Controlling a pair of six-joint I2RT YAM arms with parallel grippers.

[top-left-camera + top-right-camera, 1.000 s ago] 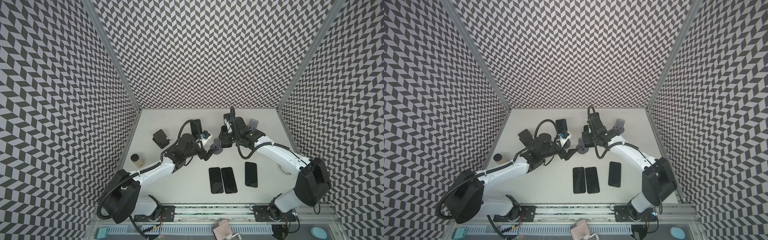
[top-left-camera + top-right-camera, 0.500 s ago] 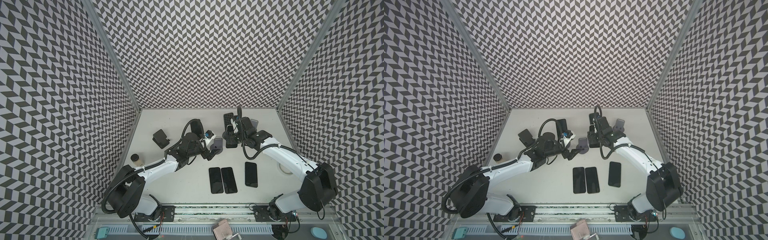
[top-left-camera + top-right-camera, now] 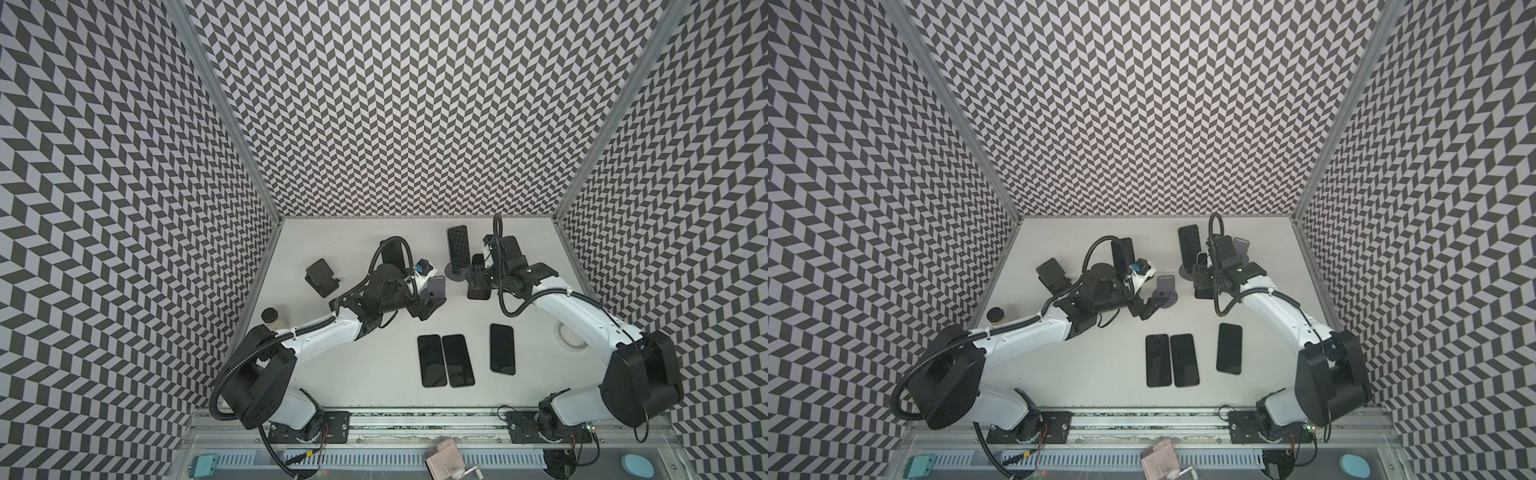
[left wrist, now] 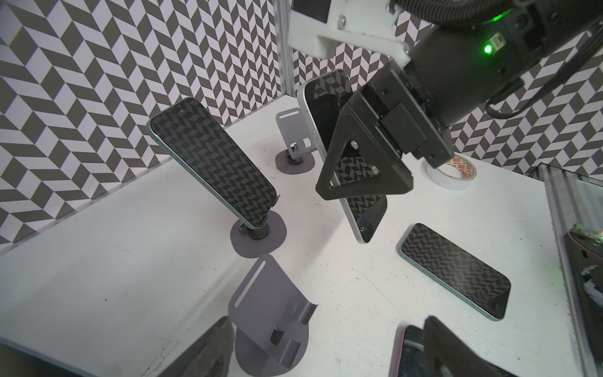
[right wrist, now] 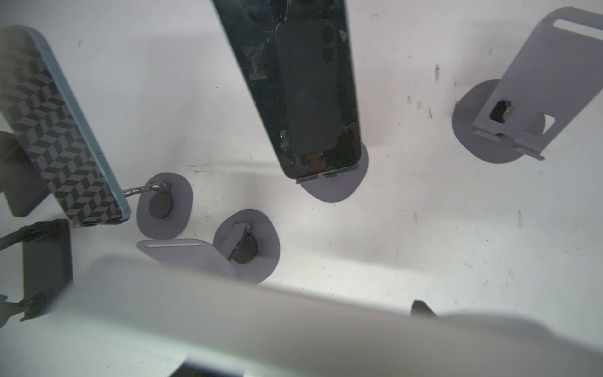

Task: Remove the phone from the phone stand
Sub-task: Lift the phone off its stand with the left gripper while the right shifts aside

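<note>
My right gripper [image 3: 478,284] is shut on a white-edged phone [image 4: 363,212] and holds it tilted above the table, clear of any stand. That phone's edge [image 5: 293,323] is a grey blur across the right wrist view. An empty grey phone stand [image 3: 436,286] sits to its left. My left gripper [image 3: 428,307] is open, with a finger on either side of that phone stand [image 4: 274,310]. Nothing is held between its fingers [image 4: 208,352].
Two more phones lean on stands: one at the back [image 3: 457,245] and one behind the left arm [image 3: 392,257]. Three phones [image 3: 457,360] lie flat near the front. Also here: an empty grey stand [image 3: 1241,245], a black stand [image 3: 322,276], a cup [image 3: 272,328] and a tape roll [image 3: 571,336].
My right gripper has carried the phone to the right, away from the grey stand. The left gripper has reached further right, to that stand, and stayed open.
</note>
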